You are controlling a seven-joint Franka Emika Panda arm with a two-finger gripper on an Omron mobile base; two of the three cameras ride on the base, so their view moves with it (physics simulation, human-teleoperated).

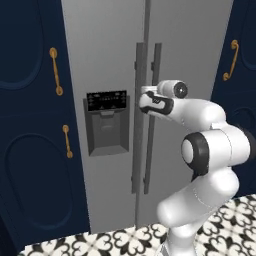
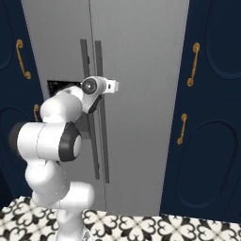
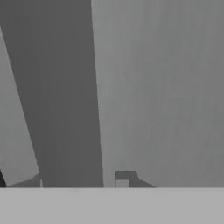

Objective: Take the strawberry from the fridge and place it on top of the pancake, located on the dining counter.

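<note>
**Fridge front, doors shut: one arm at the handles**

Item 1. Fridge (image 1: 110,60): one, tall, grey, side-by-side. Both doors are shut. Vertical handles: two, long, darker grey, standing side by side at the centre seam, a left handle (image 1: 138,120) and a right handle (image 1: 153,150).

Item 2. Dispenser panel (image 1: 106,101): one, black, on the left door, with a grey recess beneath it. Faint pale marks run across the panel; too small to read as writing. No brand name or label is legible anywhere on the doors.

Item 3. Navy cabinets: two banks, one to the left (image 1: 30,125) of the fridge and one to the right (image 2: 207,117). Brass handles: two on the left bank (image 1: 56,71), two on the right bank (image 2: 193,63).

Item 4. Patterned floor tiles (image 1: 125,240): black and white, along the near edge.

Item 5. Gripper (image 2: 113,86): one, on the white arm, reaching to the fridge handles at about dispenser height. In the hand view a dark handle bar (image 3: 65,100) runs close before the camera, against the grey door. Whether the fingers are open or closed on a handle cannot be told; they seem to sit at the bar.
</note>
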